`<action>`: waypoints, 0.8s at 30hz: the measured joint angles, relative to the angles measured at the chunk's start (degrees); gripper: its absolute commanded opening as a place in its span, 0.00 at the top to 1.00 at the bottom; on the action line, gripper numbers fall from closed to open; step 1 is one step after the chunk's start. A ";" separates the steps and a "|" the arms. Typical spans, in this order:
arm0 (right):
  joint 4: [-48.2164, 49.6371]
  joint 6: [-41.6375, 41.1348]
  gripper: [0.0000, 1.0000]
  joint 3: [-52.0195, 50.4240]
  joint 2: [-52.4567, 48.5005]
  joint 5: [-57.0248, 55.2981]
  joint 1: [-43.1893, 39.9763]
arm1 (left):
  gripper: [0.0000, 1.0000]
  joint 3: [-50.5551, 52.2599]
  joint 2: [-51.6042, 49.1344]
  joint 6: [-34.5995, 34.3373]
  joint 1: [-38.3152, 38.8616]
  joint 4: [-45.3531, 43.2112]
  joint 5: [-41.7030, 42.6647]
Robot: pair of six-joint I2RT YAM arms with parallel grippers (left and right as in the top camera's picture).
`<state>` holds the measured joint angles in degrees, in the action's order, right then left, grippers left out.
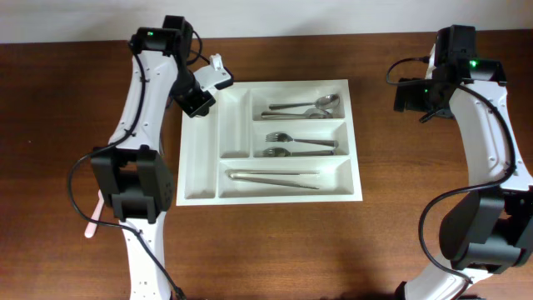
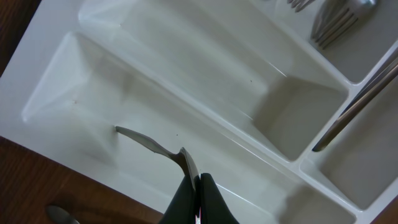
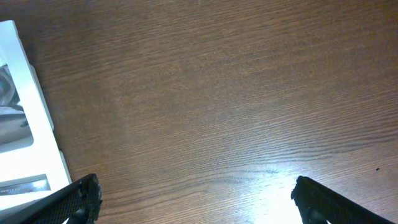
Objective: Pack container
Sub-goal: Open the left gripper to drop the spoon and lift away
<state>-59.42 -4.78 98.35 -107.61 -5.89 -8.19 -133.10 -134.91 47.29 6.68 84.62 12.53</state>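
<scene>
The white tray sits mid-bench, slightly nearer the far edge. The left gripper is pinched tight on a thin metal utensil above the tray's outer narrow slot, at its far left corner. Spoons, forks and two long slim pieces lie in the long slots. A pink stick lies near the left edge, partly under the left arm. The right gripper, fingers wide apart, hangs over bare wood toward the right edge, just beside the tray.

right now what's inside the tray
Spoons, forks and knives lie in the tray's long slots. The left claw holds a metal utensil over the outer narrow slot, hiding its far end.
</scene>
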 measured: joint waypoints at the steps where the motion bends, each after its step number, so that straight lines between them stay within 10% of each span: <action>1: 0.00 0.04 0.01 0.00 0.00 0.00 0.00 | 0.98 0.00 0.00 0.09 -0.28 0.02 0.44; 13: 0.00 0.04 0.01 0.00 0.00 0.00 0.00 | 0.97 0.00 0.00 0.11 -0.70 0.22 1.60; 24: 0.00 0.02 0.01 0.00 0.00 -0.02 0.00 | 0.61 0.00 0.00 0.48 -1.22 0.24 -0.35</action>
<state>-59.42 -4.75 98.35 -107.61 -5.91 -8.19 -133.10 -134.91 47.77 5.45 84.86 12.19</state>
